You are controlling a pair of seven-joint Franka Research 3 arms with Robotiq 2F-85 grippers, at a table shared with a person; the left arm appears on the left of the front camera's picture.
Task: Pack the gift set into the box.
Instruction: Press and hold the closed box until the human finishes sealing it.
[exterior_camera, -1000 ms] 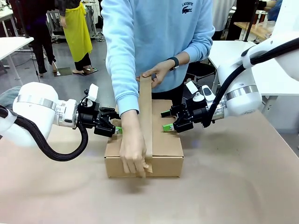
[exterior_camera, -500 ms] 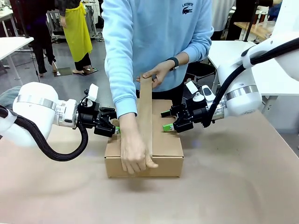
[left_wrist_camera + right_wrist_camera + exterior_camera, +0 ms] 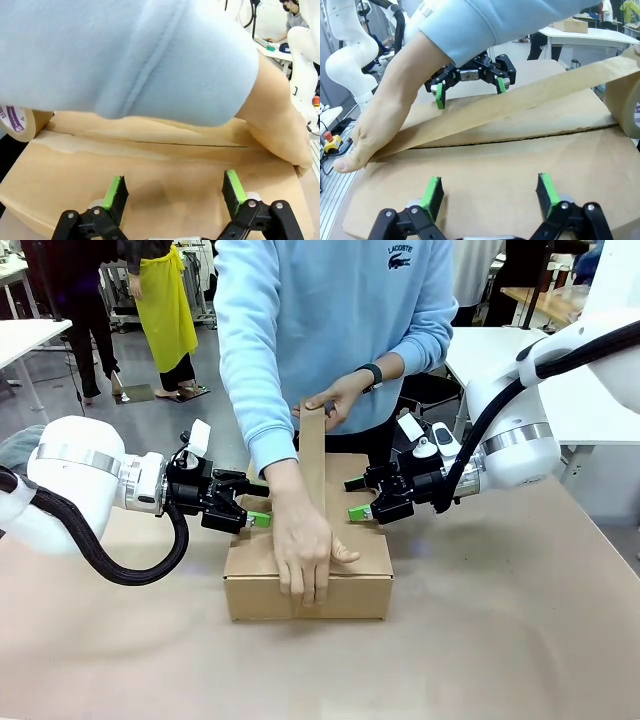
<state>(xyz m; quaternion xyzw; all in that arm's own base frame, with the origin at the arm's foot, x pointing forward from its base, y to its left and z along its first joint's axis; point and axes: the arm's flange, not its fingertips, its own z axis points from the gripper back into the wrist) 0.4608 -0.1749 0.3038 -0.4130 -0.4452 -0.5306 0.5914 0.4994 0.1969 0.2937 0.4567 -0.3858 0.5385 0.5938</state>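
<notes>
The brown cardboard box (image 3: 365,552) sits mid-table with its top flaps folded shut, so the gift set is hidden. My left gripper (image 3: 250,513) is open with its green pads on the box's left side; in the left wrist view it (image 3: 174,190) spans the flap (image 3: 165,165). My right gripper (image 3: 362,506) is open on the right side, its pads over the flap (image 3: 520,165). A person stretches a strip of brown tape (image 3: 520,102) along the centre seam. One hand (image 3: 305,552) presses the tape at the box's near edge, and the other (image 3: 338,398) holds the roll (image 3: 626,100) at the far side.
The person in a light blue sleeve (image 3: 125,55) leans over the box from the far side. My left gripper (image 3: 469,86) shows across the box in the right wrist view. Bare brown tabletop (image 3: 500,640) surrounds the box. Other tables and people stand behind.
The person's near hand slid from the box's front face up onto the near top edge, pressing the tape flat. Both grippers stayed where they were.
</notes>
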